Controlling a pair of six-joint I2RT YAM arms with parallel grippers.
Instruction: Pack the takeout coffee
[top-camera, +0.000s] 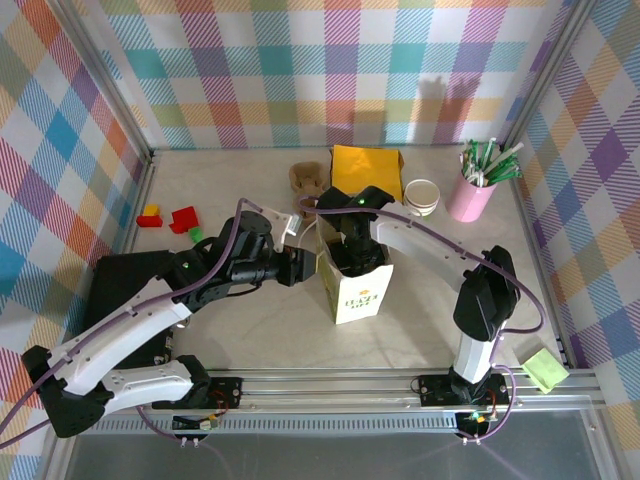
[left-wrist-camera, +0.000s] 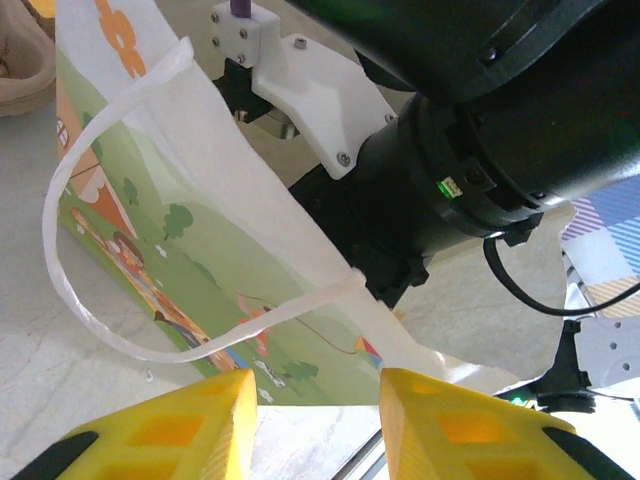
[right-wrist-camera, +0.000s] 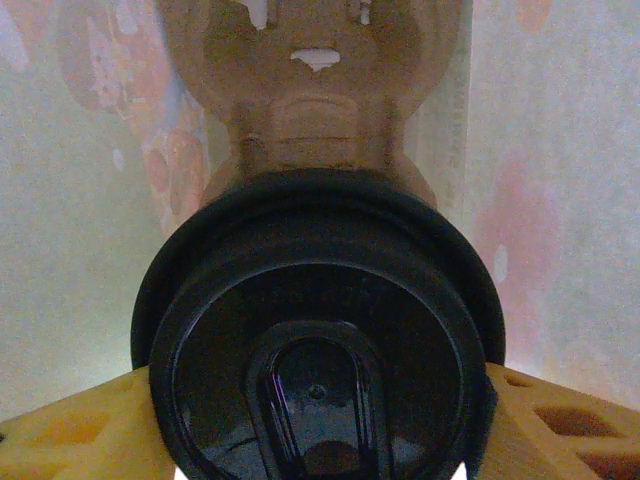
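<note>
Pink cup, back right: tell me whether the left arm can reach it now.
Probably not: the paper bag and the right arm reaching into it stand between the left gripper and the pink cup.

Glossy blk plastic lid (right-wrist-camera: 316, 330), matt bag (top-camera: 360, 297).

The bag (top-camera: 357, 290) stands mid-counter (top-camera: 260, 330), and the coffee (right-wrist-camera: 318, 340) sits down inside it. From the bag, the napkin (top-camera: 366, 165) lies at twelve o'clock, the carrier (top-camera: 308, 180) at eleven and the paper cup (top-camera: 421, 196) at one. The straw cup (top-camera: 470, 195) is just beside the paper cup at two. The blocks (top-camera: 183, 218) are at ten, the mat (top-camera: 115, 280) at nine and the pad (top-camera: 545, 368) at four.
</note>
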